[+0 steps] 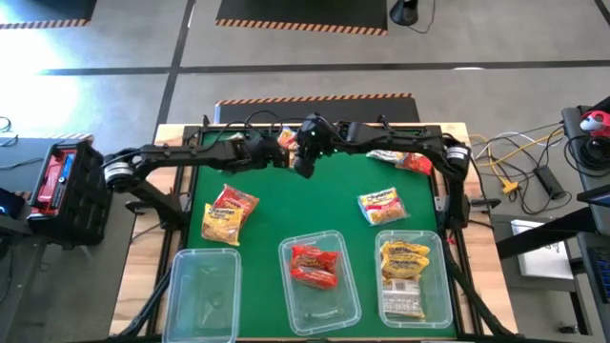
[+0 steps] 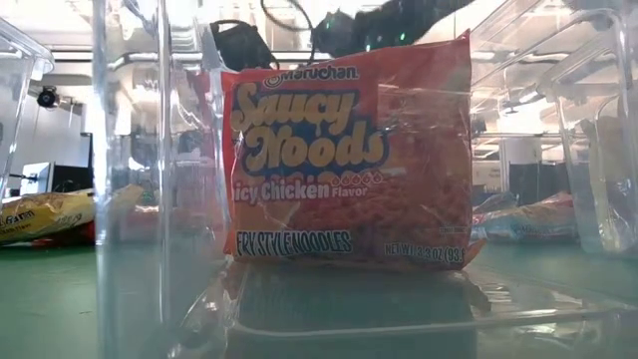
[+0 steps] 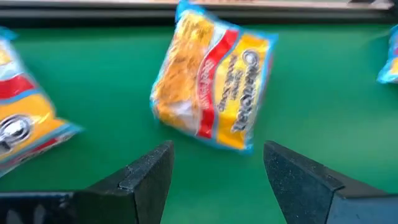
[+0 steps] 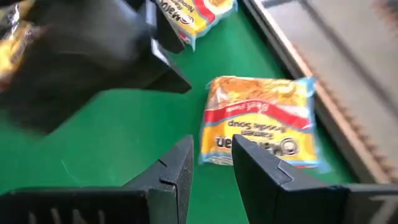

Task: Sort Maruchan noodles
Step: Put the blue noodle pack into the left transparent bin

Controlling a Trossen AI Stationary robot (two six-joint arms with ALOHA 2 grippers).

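Observation:
Both arms meet over the far middle of the green mat. My left gripper (image 1: 274, 152) (image 3: 217, 155) stands open above the mat, and a yellow noodle packet (image 3: 211, 81) lies flat ahead of its fingers. My right gripper (image 1: 305, 164) (image 4: 214, 149) is open by a narrow gap with nothing between its fingers. A yellow packet (image 4: 261, 118) (image 1: 286, 141) lies flat just beyond them, near the far edge. Other loose packets lie on the mat at the left (image 1: 229, 211), at the right (image 1: 381, 205) and at the far right (image 1: 405, 160).
Three clear bins stand along the near edge. The left bin (image 1: 181, 262) holds no packet, the middle bin (image 1: 291, 250) holds two red packets, and the right bin (image 1: 383, 238) holds yellow packets (image 1: 405, 262). The left arm's hand (image 4: 93, 50) stands close before my right gripper.

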